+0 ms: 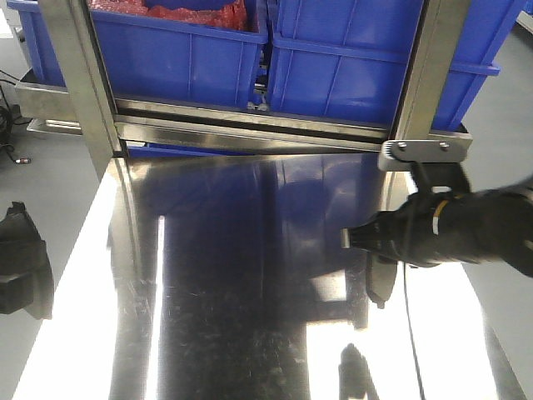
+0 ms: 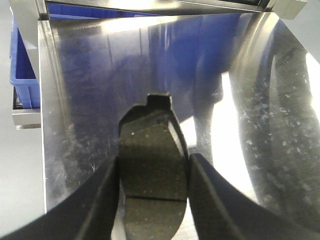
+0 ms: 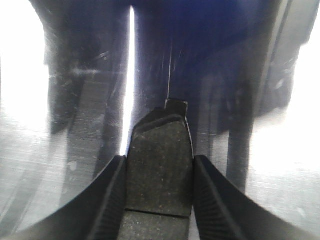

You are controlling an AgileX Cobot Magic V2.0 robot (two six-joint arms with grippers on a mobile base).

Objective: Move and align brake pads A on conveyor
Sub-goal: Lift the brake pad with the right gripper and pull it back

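Note:
In the left wrist view a dark grey brake pad [image 2: 152, 142] with a thin groove across it sits between my left gripper's [image 2: 154, 165] black fingers, which are shut on its long edges. It hangs well above the shiny steel table [image 2: 85, 100]. The right wrist view shows a second brake pad [image 3: 160, 142] clamped the same way in my right gripper [image 3: 160, 165]. From the front, the right gripper [image 1: 366, 242] is over the table's right side with its pad [image 1: 381, 283] pointing down. The conveyor is the steel table.
Blue bins [image 1: 191, 58] stand on a rack behind the steel table [image 1: 233, 317], between two upright steel posts [image 1: 83, 75] [image 1: 425, 67]. A dark shape [image 1: 21, 258] sits at the table's left edge. A black cable [image 1: 410, 333] trails from the right arm.

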